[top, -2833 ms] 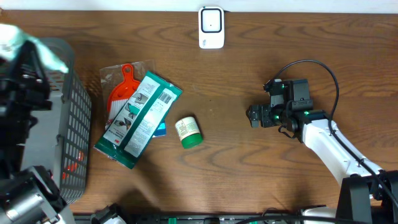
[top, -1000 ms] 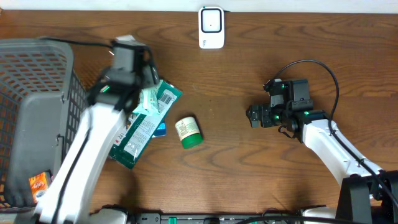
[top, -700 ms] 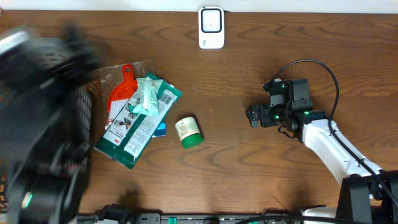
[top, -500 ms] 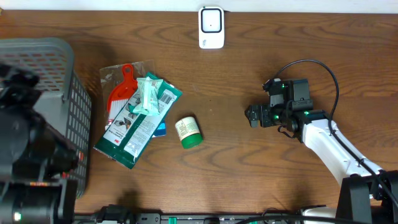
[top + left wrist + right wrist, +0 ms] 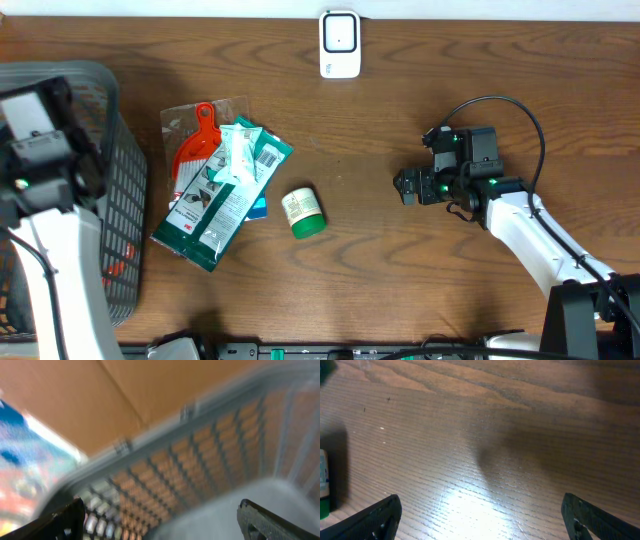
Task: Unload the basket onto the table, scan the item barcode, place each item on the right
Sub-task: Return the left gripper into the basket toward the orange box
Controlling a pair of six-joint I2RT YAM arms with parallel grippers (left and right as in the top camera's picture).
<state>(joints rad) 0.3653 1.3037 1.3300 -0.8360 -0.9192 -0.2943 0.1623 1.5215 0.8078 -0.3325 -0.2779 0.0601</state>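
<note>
Your left gripper hangs spread and empty over the grey basket, and your right gripper gapes above bare wood, so nothing is at the white scanner on the far edge. The packets and green-capped bottle lie left of centre on the brown wooden table. Goods show through the basket mesh, so scanning looks unfinished.

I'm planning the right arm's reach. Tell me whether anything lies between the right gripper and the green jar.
Nothing visible does. Only bare table lies between the right gripper and the green jar; the packets lie beyond it.
</note>
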